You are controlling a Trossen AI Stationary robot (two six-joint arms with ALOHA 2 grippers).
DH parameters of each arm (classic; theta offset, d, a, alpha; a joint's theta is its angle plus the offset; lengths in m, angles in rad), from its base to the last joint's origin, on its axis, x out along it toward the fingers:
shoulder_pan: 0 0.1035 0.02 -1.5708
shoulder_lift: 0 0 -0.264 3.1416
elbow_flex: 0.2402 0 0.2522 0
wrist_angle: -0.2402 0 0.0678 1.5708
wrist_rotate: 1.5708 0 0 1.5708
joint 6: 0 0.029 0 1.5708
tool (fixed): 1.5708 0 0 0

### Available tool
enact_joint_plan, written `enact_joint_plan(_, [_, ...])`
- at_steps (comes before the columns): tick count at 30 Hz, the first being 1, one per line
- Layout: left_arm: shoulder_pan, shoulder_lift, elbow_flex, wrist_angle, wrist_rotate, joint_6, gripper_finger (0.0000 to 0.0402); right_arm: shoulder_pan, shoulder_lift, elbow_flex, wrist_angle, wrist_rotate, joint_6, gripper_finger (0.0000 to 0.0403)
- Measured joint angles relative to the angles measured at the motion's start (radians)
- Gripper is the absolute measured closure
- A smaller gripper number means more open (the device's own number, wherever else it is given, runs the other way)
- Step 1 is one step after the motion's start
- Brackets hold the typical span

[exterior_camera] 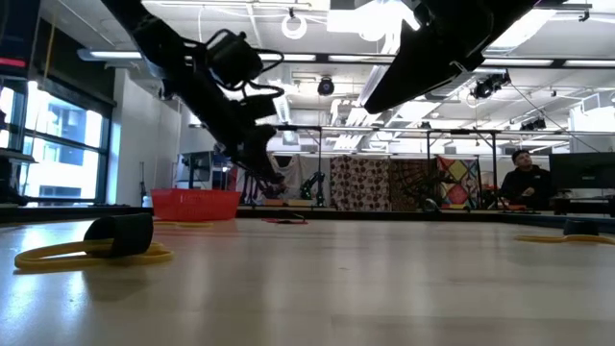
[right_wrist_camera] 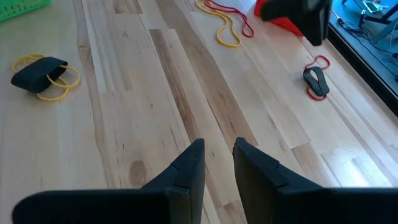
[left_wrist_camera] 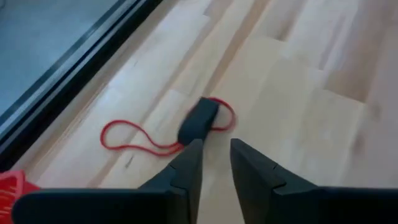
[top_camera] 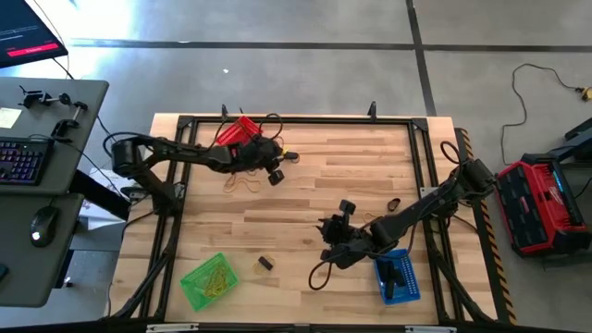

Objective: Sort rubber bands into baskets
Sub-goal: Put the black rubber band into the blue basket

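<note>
Nearest the low camera, a black band [exterior_camera: 119, 234] lies on a yellow band [exterior_camera: 58, 254] on the table [top_camera: 305, 185]; from above this pair sits near the front edge, just beside the green basket [top_camera: 209, 279], which holds yellow bands. The blue basket [top_camera: 398, 277] stands at the front right with dark bands inside, and the red basket [top_camera: 239, 130] at the back left.

The left gripper [left_wrist_camera: 216, 155] hovers beside the red basket, its fingers slightly apart and holding nothing, just short of a black band [left_wrist_camera: 199, 119] lying on a red band [left_wrist_camera: 140, 140]. Yellow and red bands [right_wrist_camera: 225, 25] lie loose in front of the red basket.

The right gripper [right_wrist_camera: 217, 158] hangs over bare wood near the blue basket, fingers a little apart and empty. Another black band [top_camera: 393, 204] lies right of it.
</note>
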Motion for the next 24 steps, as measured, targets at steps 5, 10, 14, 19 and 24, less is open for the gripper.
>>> enact_joint_plan(5, [0.033, 0.093, 0.084, -0.037, -0.001, 0.023, 0.0295, -0.004, 0.003, 0.0, -0.003, 0.0, 0.004, 0.033])
enact_joint_plan(10, [0.041, 0.19, 0.173, -0.108, -0.002, 0.056, 0.0277, -0.004, 0.003, 0.0, -0.003, 0.0, 0.004, 0.033])
enact_joint_plan(14, [0.041, 0.24, 0.213, -0.133, -0.007, 0.067, 0.0268, -0.004, 0.003, 0.0, -0.006, -0.001, 0.006, 0.033])
enact_joint_plan(19, [0.041, 0.265, 0.22, -0.133, -0.015, 0.095, 0.0265, -0.004, 0.003, 0.0, -0.011, 0.0, 0.008, 0.033])
enact_joint_plan(24, [0.049, 0.281, 0.22, -0.125, -0.021, 0.12, 0.0266, -0.004, 0.003, 0.0, -0.012, 0.0, 0.007, 0.033])
